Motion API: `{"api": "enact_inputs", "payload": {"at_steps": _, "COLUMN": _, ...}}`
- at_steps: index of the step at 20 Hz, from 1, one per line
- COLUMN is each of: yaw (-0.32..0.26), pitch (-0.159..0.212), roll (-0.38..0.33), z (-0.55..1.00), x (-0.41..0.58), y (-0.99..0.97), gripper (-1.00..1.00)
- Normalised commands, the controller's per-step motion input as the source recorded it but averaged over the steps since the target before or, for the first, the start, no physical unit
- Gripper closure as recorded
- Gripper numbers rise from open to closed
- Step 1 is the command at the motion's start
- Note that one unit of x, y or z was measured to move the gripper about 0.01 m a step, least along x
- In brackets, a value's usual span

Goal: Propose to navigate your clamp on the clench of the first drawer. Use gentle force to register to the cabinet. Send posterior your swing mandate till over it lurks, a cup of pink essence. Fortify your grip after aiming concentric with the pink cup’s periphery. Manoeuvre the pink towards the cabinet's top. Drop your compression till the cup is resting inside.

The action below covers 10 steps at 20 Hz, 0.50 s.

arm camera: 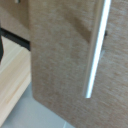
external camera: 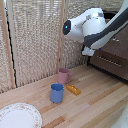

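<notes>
The pink cup (external camera: 63,75) stands upright on the wooden table, near the wicker screen. Well away from it, towards the exterior view's right, is the dark brown cabinet (external camera: 116,52). The white arm reaches across the cabinet's front, and the clamp (external camera: 88,51) hangs by the edge of its drawer fronts, high above the table. The clamp's fingers are too small and blurred to make out. The wrist view is filled by a brown drawer front (arm camera: 60,60) with a silver bar handle (arm camera: 97,50), seen close up. No fingertips show there.
A blue mug (external camera: 57,93) and a flat orange piece (external camera: 73,89) sit just in front of the pink cup. A patterned white plate (external camera: 19,116) lies at the near corner on the exterior view's left. A wicker screen (external camera: 35,35) backs the table.
</notes>
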Motion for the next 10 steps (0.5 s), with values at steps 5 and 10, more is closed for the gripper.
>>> {"api": "enact_inputs", "payload": {"at_steps": 5, "yaw": -0.211, "pitch": -0.032, "roll": 0.281, "z": 0.00, "x": 0.222, "y": 0.13, "gripper": -1.00}}
{"api": "enact_inputs", "payload": {"at_steps": 10, "yaw": -0.204, "pitch": -0.055, "roll": 0.234, "z": 0.00, "x": 0.254, "y": 0.12, "gripper": -1.00}}
